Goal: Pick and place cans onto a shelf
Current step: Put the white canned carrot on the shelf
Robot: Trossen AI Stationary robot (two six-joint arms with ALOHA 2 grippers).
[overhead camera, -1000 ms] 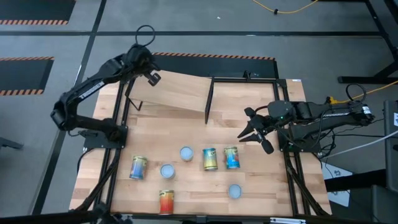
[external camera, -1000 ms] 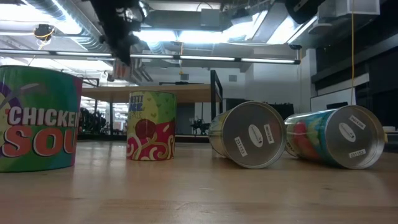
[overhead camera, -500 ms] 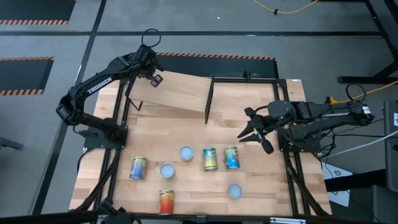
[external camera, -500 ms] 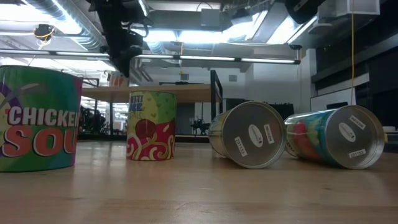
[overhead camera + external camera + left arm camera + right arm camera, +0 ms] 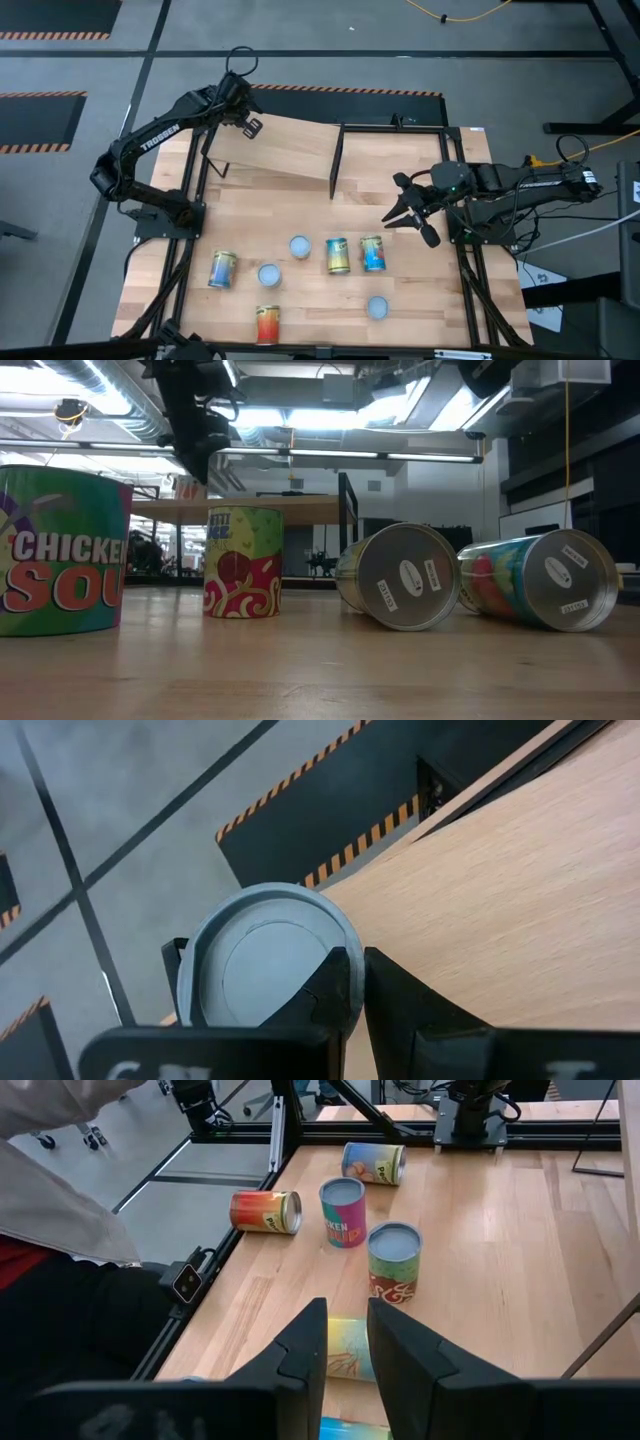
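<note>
High view: left gripper at 11 o'clock of the surface, over the far left corner of the tilted shelf. Right gripper at 3 o'clock, above bare wood just off the shelf's near edge. Seven cans loose around 6 o'clock, some upright, some lying, all well apart from both grippers.

Low view: four of the cans in a row across the surface, two standing toward 9 o'clock, two lying on their sides toward 3 o'clock, silvery ends facing the camera.

Left wrist view: fingers pressed almost together, nothing between them. Grey-topped can just beside them, partly hidden behind one finger, at the shelf's edge.

Right wrist view: fingers slightly apart, pinching nothing. Two lying cans seen through the gap, four more beyond.
</note>
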